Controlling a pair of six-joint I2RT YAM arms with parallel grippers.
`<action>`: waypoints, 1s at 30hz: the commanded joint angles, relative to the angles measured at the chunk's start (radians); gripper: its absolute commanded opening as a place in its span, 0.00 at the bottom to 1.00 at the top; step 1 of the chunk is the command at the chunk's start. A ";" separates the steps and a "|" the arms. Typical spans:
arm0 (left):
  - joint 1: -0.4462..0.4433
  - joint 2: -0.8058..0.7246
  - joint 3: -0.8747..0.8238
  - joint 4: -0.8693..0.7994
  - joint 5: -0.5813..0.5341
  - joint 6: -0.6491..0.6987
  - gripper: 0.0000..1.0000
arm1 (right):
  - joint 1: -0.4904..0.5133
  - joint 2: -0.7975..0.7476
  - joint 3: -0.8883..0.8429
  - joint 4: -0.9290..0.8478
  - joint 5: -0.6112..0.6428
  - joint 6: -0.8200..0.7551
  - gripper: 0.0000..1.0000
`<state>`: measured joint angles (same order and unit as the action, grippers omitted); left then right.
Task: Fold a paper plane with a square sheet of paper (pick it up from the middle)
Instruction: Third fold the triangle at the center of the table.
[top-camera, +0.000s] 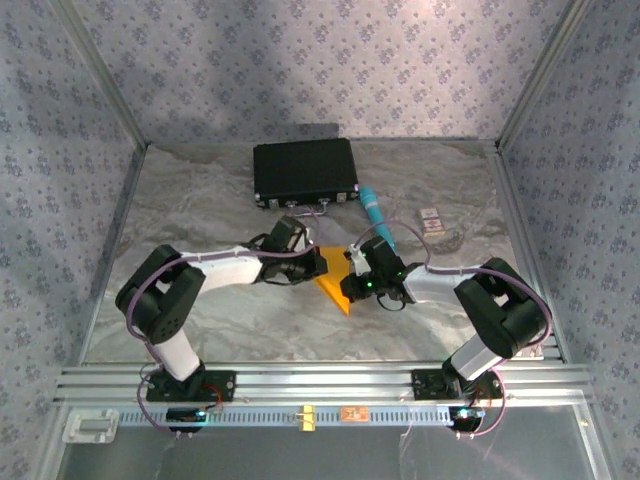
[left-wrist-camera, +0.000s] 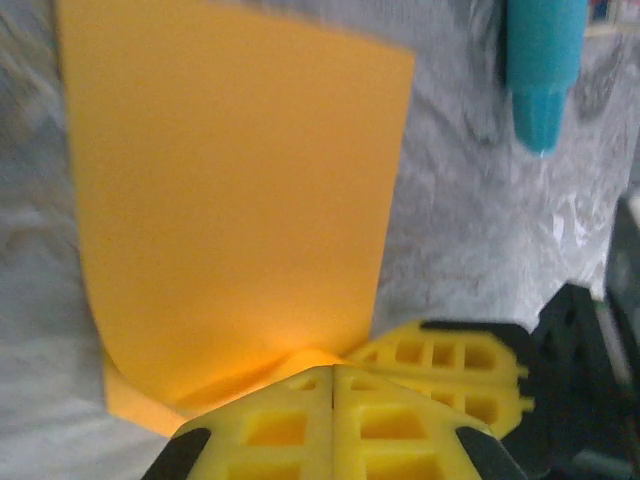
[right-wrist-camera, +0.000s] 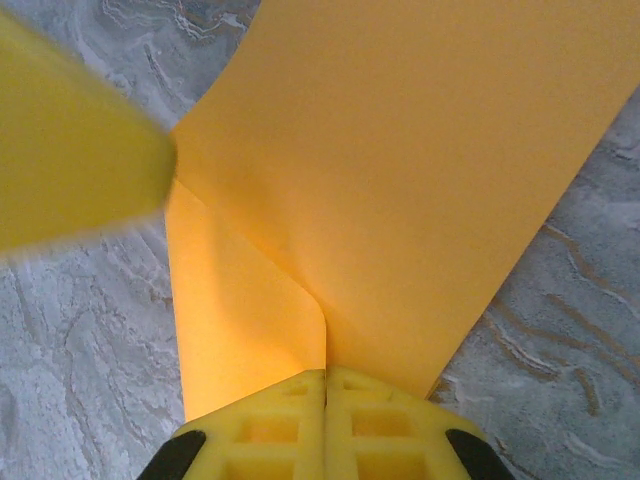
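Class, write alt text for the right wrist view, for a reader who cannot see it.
The right gripper, shut at bottom centre, pinches an orange-yellow sheet of paper that fans upward, with a folded flap at lower left. A blurred yellow finger reaches the paper's edge from the left, over a grey marbled table.

Centre: the square sheet of paper (top-camera: 336, 292) is held by the right gripper.
Behind it: the case (top-camera: 305, 172) is set.
Right of case: the tube (top-camera: 374, 208) is placed.
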<state>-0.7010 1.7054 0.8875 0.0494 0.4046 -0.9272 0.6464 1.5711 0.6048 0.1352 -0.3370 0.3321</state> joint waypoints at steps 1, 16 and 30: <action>0.031 0.057 0.097 -0.075 0.018 0.079 0.06 | -0.006 0.018 -0.005 -0.016 -0.005 0.008 0.03; 0.037 0.266 0.228 -0.219 0.020 0.171 0.04 | -0.008 0.003 0.014 -0.038 -0.015 -0.014 0.03; 0.034 0.276 0.234 -0.234 0.018 0.175 0.04 | -0.017 0.005 0.047 -0.057 -0.014 -0.039 0.03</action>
<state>-0.6609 1.9469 1.1168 -0.1108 0.4271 -0.7681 0.6361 1.5711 0.6285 0.1001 -0.3447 0.3157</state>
